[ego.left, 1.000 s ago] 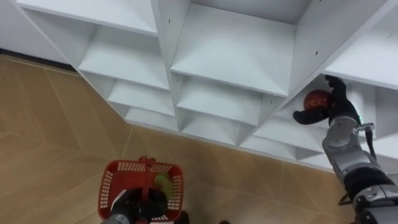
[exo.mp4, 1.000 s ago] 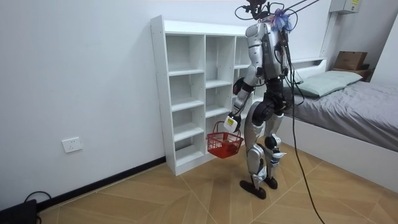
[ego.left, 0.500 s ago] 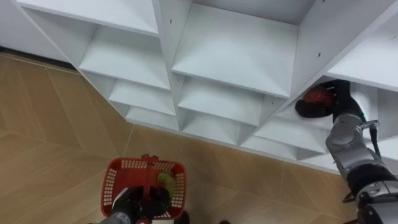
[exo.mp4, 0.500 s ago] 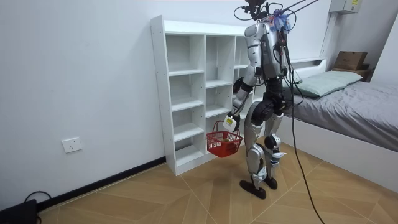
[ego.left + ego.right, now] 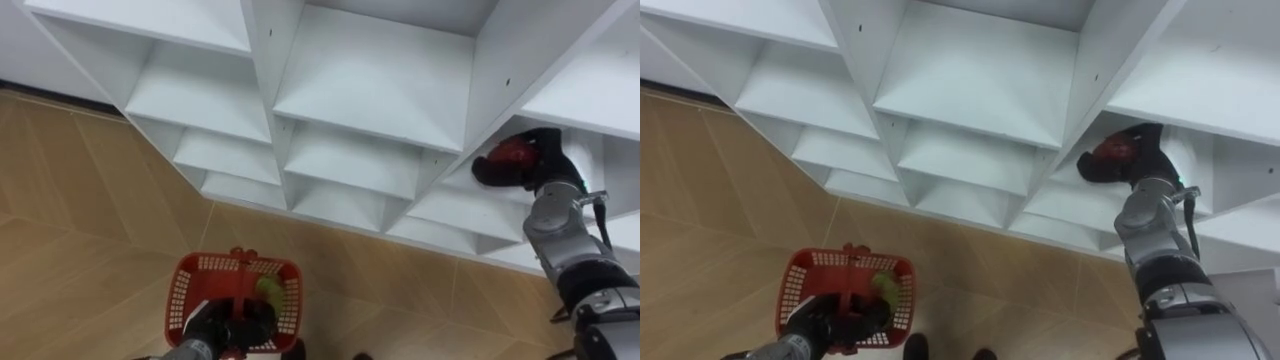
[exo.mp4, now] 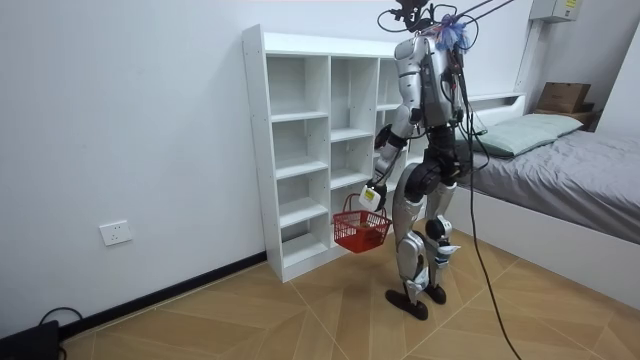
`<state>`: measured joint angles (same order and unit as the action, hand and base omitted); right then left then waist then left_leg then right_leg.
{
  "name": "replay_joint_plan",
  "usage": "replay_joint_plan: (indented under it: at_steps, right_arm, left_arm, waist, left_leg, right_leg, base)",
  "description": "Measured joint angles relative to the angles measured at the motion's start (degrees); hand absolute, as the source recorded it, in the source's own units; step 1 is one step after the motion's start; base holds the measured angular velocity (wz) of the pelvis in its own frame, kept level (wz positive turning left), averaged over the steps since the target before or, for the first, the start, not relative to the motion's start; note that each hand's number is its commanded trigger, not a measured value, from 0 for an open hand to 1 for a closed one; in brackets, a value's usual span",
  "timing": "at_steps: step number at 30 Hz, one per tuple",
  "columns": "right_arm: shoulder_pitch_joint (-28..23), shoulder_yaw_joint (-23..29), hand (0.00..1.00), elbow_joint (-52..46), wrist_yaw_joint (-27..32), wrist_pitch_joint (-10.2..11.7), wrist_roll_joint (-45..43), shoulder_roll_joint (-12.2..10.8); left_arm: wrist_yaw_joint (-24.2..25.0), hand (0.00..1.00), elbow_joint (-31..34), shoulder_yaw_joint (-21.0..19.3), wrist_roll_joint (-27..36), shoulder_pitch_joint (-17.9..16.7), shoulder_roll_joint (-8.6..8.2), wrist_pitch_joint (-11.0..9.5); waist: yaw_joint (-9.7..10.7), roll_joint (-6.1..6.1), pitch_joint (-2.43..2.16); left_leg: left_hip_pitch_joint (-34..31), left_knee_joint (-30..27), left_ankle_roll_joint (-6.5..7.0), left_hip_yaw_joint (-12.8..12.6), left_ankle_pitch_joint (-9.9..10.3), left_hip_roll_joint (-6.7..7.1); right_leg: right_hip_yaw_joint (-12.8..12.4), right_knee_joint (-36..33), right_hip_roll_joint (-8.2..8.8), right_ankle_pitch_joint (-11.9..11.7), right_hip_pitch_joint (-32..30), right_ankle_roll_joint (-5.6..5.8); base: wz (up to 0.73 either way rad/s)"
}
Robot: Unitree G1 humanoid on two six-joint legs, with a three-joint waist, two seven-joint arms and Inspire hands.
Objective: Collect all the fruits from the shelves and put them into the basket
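A red fruit (image 5: 513, 153) lies in a compartment of the white closet (image 5: 370, 90) at the right. My right hand (image 5: 543, 160) reaches into that compartment, its dark fingers curled round the fruit. Low at the left hangs a red basket (image 5: 182, 290), and my left hand (image 5: 225, 328) is shut on its handle. Inside the basket lies a green fruit (image 5: 268, 290). In the room view I stand upright facing the closet (image 6: 300, 150), with the basket (image 6: 361, 230) at knee height.
The closet's other compartments (image 5: 210, 85) hold nothing. Wooden floor (image 5: 80, 200) stretches in front of it. A bed (image 6: 560, 170) stands at the room view's right, behind me.
My right hand's fingers, spread beside the red fruit a second ago, have curled round it. The basket still hangs in my left hand.
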<state>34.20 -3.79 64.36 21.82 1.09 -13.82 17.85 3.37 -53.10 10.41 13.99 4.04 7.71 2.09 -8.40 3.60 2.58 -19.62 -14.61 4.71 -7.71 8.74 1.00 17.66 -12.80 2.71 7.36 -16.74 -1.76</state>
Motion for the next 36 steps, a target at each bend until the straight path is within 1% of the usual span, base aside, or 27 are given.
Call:
replay_joint_plan:
  at_steps: [3,6,9,13,15,16,17,18,19,20,21,23,24,25,26,28,29,31,32,34,36]
  right_arm:
    - [0.28,-0.05,1.0,-1.11,-1.04,0.0,0.16,0.0]
    - [0.25,-1.34,1.0,-3.5,-1.5,0.02,-0.34,-0.02]
    - [-0.51,-1.74,1.0,-7.24,-1.82,0.0,-1.86,-0.05]
    - [-5.23,-1.89,1.0,-14.68,-1.94,-0.02,-2.35,-0.36]
    - [-8.09,-2.79,1.0,-17.81,-2.23,-0.54,-2.37,-0.66]
    - [-10.89,-2.76,1.0,-21.4,-2.71,-1.0,-2.45,-1.12]
    - [-13.61,-2.65,1.0,-25.28,-3.38,-1.34,-2.99,-1.27]
    - [-14.71,-2.59,1.0,-26.88,-3.78,-1.53,-3.54,-1.43]
    - [-16.8,-2.6,1.0,-28.87,-4.54,-2.35,-4.61,-2.16]
    - [-19.35,-2.61,1.0,-32.22,-5.09,-2.97,-5.36,-2.52]
    - [-20.62,-2.61,1.0,-33.92,-5.33,-3.19,-5.84,-2.67]
    - [-24.61,-2.65,1.0,-38.8,-5.95,-3.29,-6.53,-3.18]
    - [-25.18,-2.62,1.0,-39.98,-6.04,-3.39,-6.53,-3.18]
    - [-26.16,-2.55,1.0,-42.43,-6.04,-3.59,-6.51,-3.19]
    - [-26.79,-2.72,1.0,-43.36,-6.73,-3.7,-6.55,-3.24]
    - [-28.2,-2.51,1.0,-44.64,-6.77,-3.73,-6.49,-3.43]
    - [-28.88,-2.35,1.0,-45.94,-7.02,-3.72,-6.47,-3.65]
    - [-29.01,-1.46,1.0,-47.47,-7.73,-3.71,-6.53,-4.47]
    - [-29.12,-1.11,1.0,-48.29,-8.08,-3.72,-6.53,-4.67]
    - [-30.07,-1.07,1.0,-50.54,-8.89,-3.72,-6.52,-4.86]
    - [-30.81,-1.16,1.0,-52.3,-9.95,-3.72,-6.53,-5.8]
  left_arm:
    - [-0.02,1.0,0.28,-0.01,-0.04,0.29,0.0,0.0]
    - [-0.24,1.0,0.29,0.03,-0.04,1.43,-0.02,0.0]
    - [-0.24,1.0,0.94,-0.08,-0.05,1.74,0.06,0.02]
    - [-0.91,1.0,4.21,-0.1,0.04,0.74,0.13,0.2]
    - [-1.93,1.0,5.06,-0.01,0.02,0.46,0.02,0.21]
    - [-2.37,1.0,6.3,-0.23,-0.07,-0.2,0.02,0.23]
    - [-2.78,1.0,7.57,-0.65,-0.17,-0.89,-0.31,0.23]
    - [-2.79,1.0,8.3,-0.88,-0.19,-1.4,-0.53,0.22]
    - [-2.78,1.0,9.34,-1.22,-0.05,-2.04,-1.04,0.2]
    - [-2.85,1.0,10.28,-1.41,-0.06,-2.7,-1.41,0.21]
    - [-2.85,1.0,10.75,-1.37,-0.07,-2.97,-1.64,0.22]
    - [-2.84,1.0,13.47,-1.08,-0.02,-4.9,-2.03,0.33]
    - [-2.84,1.0,14.3,-0.97,-0.03,-5.54,-2.24,0.37]
    - [-2.85,1.0,16.02,-0.65,-0.02,-6.79,-2.34,0.49]
    - [-2.84,1.0,17.27,-0.41,-0.01,-7.74,-2.19,0.56]
    - [-2.81,1.0,17.98,-0.28,-0.02,-8.12,-2.6,0.63]
    - [-2.8,1.0,18.93,-0.16,0.01,-8.42,-2.58,0.9]
    - [-2.68,1.0,19.58,-0.17,-0.01,-8.58,-2.57,0.9]
    - [-2.65,1.0,19.82,-0.07,0.0,-8.6,-2.67,1.01]
    - [-2.57,1.0,20.45,0.02,-0.02,-8.62,-2.67,1.28]
    - [-2.57,1.0,20.55,0.03,-0.01,-8.62,-2.65,1.43]
  waist:
    - [0.02,0.03,-0.05]
    - [0.25,0.13,-0.11]
    - [0.59,0.19,-0.18]
    - [1.8,0.43,-0.77]
    - [2.06,0.69,-1.26]
    - [2.2,0.98,-1.74]
    - [2.77,1.0,-1.81]
    - [3.29,0.99,-1.82]
    - [3.77,1.05,-1.85]
    - [3.75,1.15,-1.96]
    - [3.92,1.16,-1.99]
    - [5.33,1.18,-2.09]
    - [5.58,1.18,-2.2]
    - [6.41,1.2,-2.36]
    - [6.77,1.22,-2.52]
    - [7.18,1.08,-2.91]
    - [7.65,1.01,-2.97]
    - [8.39,0.82,-3.04]
    - [8.76,0.66,-3.15]
    - [9.34,0.54,-3.08]
    - [9.58,0.33,-2.95]
  left_leg:
    - [0.01,0.0,0.0,-0.14,0.0,-0.02]
    - [0.25,-0.08,0.0,-0.65,-0.01,-0.08]
    - [1.07,-0.1,0.0,-1.01,-0.01,-0.11]
    - [3.53,-0.03,-0.01,-1.37,-0.01,-0.2]
    - [5.19,0.14,-0.01,-1.6,0.0,-0.21]
    - [6.38,0.57,-0.01,-1.72,0.0,-0.21]
    - [8.03,1.34,-0.02,-1.82,0.0,-0.21]
    - [8.89,1.74,-0.02,-1.9,0.0,-0.2]
    - [10.29,2.38,-0.03,-2.27,0.01,-0.2]
    - [11.41,3.03,-0.04,-3.05,0.03,-0.12]
    - [11.72,3.1,-0.03,-3.16,0.03,-0.04]
    - [13.08,3.25,-0.01,-3.37,0.03,-0.03]
    - [13.38,3.32,-0.01,-3.62,0.03,-0.07]
    - [14.2,3.38,-0.01,-4.01,0.03,-0.18]
    - [15.2,3.57,-0.02,-4.29,0.04,-0.22]
    - [16.53,4.01,-0.06,-4.52,0.02,-0.23]
    - [17.38,4.27,-0.07,-4.54,0.02,-0.22]
    - [18.22,4.54,-0.1,-4.66,0.04,-0.22]
    - [18.47,4.76,-0.12,-4.73,0.05,-0.21]
    - [18.85,4.93,-0.13,-4.8,0.05,-0.19]
    - [19.1,5.05,-0.21,-4.84,0.11,-0.19]
  right_leg:
    - [-0.36,-0.1,-0.04,0.0,-0.15,0.0]
    - [-0.98,-0.13,-0.07,0.0,-0.15,0.0]
    - [-1.37,-0.05,-0.09,0.0,0.58,0.0]
    - [-1.2,0.22,-0.11,0.0,3.14,0.01]
    - [-1.58,0.26,-0.13,0.0,4.61,0.01]
    - [-2.03,0.28,-0.2,0.01,5.5,0.02]
    - [-2.06,0.29,-0.25,0.02,6.77,0.03]
    - [-2.09,0.31,-0.27,0.03,7.38,0.05]
    - [-2.34,0.34,-0.31,0.09,8.49,0.14]
    - [-3.32,0.58,-0.34,0.22,9.14,0.33]
    - [-3.37,1.05,-0.34,0.24,9.58,0.34]
    - [-3.47,1.21,-0.34,0.22,10.91,0.32]
    - [-3.74,1.14,-0.38,0.23,11.08,0.34]
    - [-4.22,1.33,-0.54,0.22,11.79,0.33]
    - [-4.97,1.4,-0.76,0.21,12.64,0.32]
    - [-5.17,1.88,-0.84,0.17,13.82,0.34]
    - [-5.24,2.15,-0.87,0.17,14.53,0.35]
    - [-5.42,2.19,-0.92,0.18,15.22,0.35]
    - [-5.52,2.19,-0.96,0.19,15.47,0.37]
    - [-5.49,2.2,-0.96,0.2,15.75,0.38]
    - [-5.37,2.26,-0.97,0.22,15.97,0.38]
  base:
    - [-0.02]
    - [-0.09]
    - [-0.06]
    - [0.03]
    - [-0.1]
    - [-0.12]
    - [-0.09]
    - [-0.03]
    - [-0.18]
    - [-0.21]
    - [-0.2]
    - [-0.06]
    - [-0.12]
    - [-0.16]
    - [-0.14]
    - [-0.07]
    - [-0.03]
    - [-0.02]
    - [0.0]
    - [0.0]
    - [-0.02]
